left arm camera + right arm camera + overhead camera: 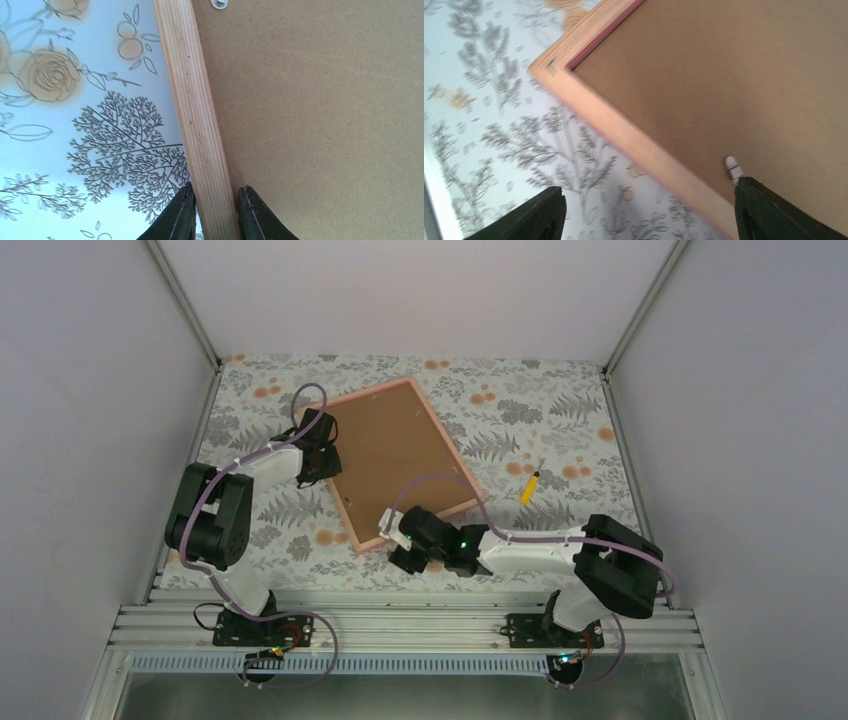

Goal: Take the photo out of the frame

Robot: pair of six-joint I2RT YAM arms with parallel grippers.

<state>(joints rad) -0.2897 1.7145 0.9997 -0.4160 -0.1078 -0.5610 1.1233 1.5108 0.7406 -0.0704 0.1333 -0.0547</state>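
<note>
**Face-down picture frame: stock and handling**

- Tablecloth (520,420), one, floral, covering the table.
- Frame (370,393), one. It lies face down and askew mid-table, with bare wood rails and pink showing at the inner edge. Judged light and stiff, and thin enough to pinch across a rail.
- Backing board (395,455), one, brown, seated inside the rails. Probably thin and rigid, and best lifted at an edge once its tabs are turned.
- Photo, none visible, presumably under the board. A paper print would be limp and easily creased, so take it by the margin, not the picture.
- Left gripper (215,197), one. It straddles the frame's left rail, with one finger on the cloth side and one on the board side, closed against the wood.
- Right gripper (649,189), one. Its fingers are spread wide over the near corner and hold nothing.
- Yellow pencil-like stick (529,487), one, on the cloth well right of the frame.
- Tabs, several seen, including a metal one (217,4) and a white one (732,167), all at the board's edge.
</note>
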